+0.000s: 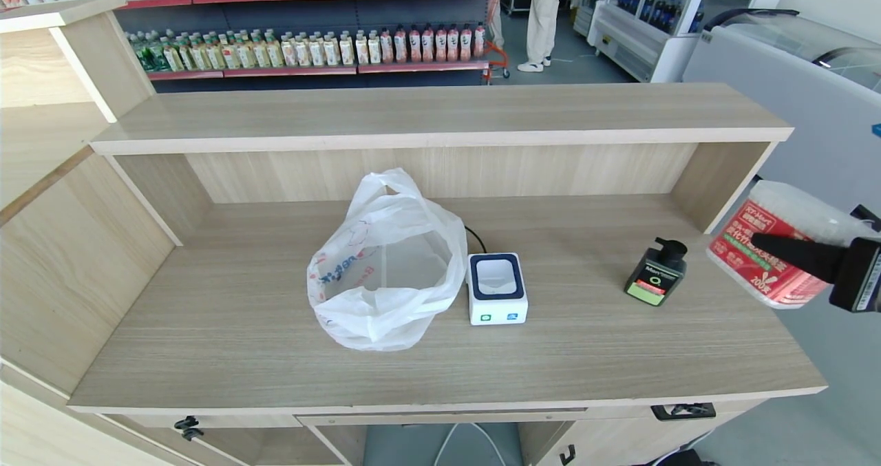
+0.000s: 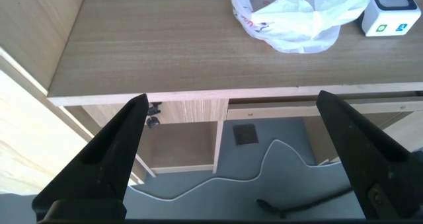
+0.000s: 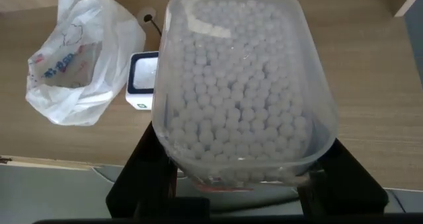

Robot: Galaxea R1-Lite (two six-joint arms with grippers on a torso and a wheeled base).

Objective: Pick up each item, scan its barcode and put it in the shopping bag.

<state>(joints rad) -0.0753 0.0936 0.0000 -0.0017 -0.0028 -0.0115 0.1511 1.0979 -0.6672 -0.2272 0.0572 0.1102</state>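
Observation:
My right gripper (image 1: 791, 252) is shut on a clear tub of cotton swabs (image 1: 778, 242) with a red label, held in the air past the counter's right end. In the right wrist view the cotton swab tub (image 3: 241, 85) sits between the black fingers (image 3: 142, 178). A white shopping bag (image 1: 385, 263) stands open on the counter's middle, with the white barcode scanner (image 1: 497, 288) just to its right. A small dark pump bottle (image 1: 657, 273) stands further right. My left gripper (image 2: 231, 158) is open and empty, below the counter's front edge, left of the shopping bag (image 2: 297, 16).
The wooden counter (image 1: 550, 356) has a raised back shelf (image 1: 440, 115) and side walls. A black cable (image 1: 475, 235) runs behind the scanner. Store shelves of bottles stand behind. Drawers and cables lie under the counter (image 2: 198, 45) front edge.

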